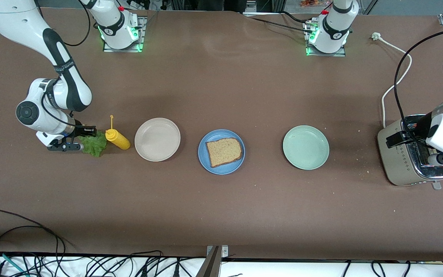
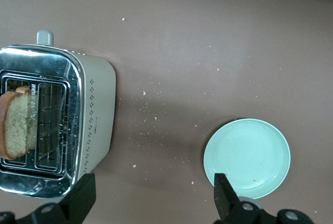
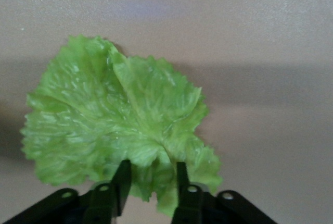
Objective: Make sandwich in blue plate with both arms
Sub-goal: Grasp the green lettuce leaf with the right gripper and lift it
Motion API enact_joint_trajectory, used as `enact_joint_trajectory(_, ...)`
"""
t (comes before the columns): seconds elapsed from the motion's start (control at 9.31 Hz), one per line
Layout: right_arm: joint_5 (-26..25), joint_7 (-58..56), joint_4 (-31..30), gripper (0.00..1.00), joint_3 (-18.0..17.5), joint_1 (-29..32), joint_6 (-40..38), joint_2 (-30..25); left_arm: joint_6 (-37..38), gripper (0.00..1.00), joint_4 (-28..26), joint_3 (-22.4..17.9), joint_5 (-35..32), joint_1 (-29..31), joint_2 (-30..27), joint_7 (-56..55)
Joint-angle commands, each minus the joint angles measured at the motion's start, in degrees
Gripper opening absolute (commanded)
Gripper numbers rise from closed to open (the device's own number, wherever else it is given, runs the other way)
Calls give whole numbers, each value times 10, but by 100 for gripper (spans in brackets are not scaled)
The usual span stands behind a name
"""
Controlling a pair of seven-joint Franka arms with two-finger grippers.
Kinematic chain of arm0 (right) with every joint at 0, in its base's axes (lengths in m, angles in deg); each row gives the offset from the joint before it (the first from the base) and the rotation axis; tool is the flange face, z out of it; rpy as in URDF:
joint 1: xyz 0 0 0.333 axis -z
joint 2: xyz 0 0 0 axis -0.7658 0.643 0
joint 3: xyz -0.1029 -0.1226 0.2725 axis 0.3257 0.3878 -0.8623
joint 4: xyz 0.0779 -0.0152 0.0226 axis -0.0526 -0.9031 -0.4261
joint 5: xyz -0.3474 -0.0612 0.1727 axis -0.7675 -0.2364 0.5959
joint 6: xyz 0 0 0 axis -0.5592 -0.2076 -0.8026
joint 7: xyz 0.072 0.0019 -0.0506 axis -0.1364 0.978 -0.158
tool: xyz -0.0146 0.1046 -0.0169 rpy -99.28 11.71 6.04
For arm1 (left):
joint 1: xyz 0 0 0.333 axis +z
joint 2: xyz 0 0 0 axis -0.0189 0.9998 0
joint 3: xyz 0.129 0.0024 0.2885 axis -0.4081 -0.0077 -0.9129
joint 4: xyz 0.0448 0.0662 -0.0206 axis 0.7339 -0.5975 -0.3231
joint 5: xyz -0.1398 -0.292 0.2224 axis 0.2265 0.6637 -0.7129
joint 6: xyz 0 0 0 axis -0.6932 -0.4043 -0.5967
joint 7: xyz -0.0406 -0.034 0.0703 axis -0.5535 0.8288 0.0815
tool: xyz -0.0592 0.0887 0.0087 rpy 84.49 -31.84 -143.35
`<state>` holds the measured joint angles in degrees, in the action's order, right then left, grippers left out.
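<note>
A slice of brown bread (image 1: 223, 152) lies flat on the blue plate (image 1: 227, 169) at the table's middle. The ruffled green lettuce leaf (image 1: 92, 143) (image 3: 119, 125) lies on the table toward the right arm's end. My right gripper (image 1: 85, 139) (image 3: 152, 166) is low at the leaf, its fingers narrowed on either side of the leaf's edge with a gap still between them. My left gripper (image 1: 417, 150) (image 2: 154, 185) hangs wide open above the toaster (image 1: 402, 163) (image 2: 93, 109), holding nothing. A second bread slice (image 2: 15, 125) stands in a toaster slot.
A yellow mustard bottle (image 1: 117, 139) lies beside the lettuce, then a beige-white plate (image 1: 157, 139). A pale green plate (image 1: 305, 147) (image 2: 247, 156) sits between the blue plate and the toaster. Crumbs dot the table near the toaster; its white cord (image 1: 392, 86) trails toward the left arm's base.
</note>
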<state>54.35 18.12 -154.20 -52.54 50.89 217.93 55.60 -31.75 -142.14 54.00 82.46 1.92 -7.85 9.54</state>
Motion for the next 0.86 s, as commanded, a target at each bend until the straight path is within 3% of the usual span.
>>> enact_joint_trajectory(0.0,3,-7,16,0,-5,4,-14,-2,14,100,7,6,-9,9,-3,26)
enact_joint_trajectory(0.43,4,-8,184,0,-7,2,-260,-15,25,100,0,10,-5,17,-10,28)
enact_joint_trajectory(0.75,5,-5,345,0,-8,-12,-470,-23,25,100,-2,10,5,17,-19,74)
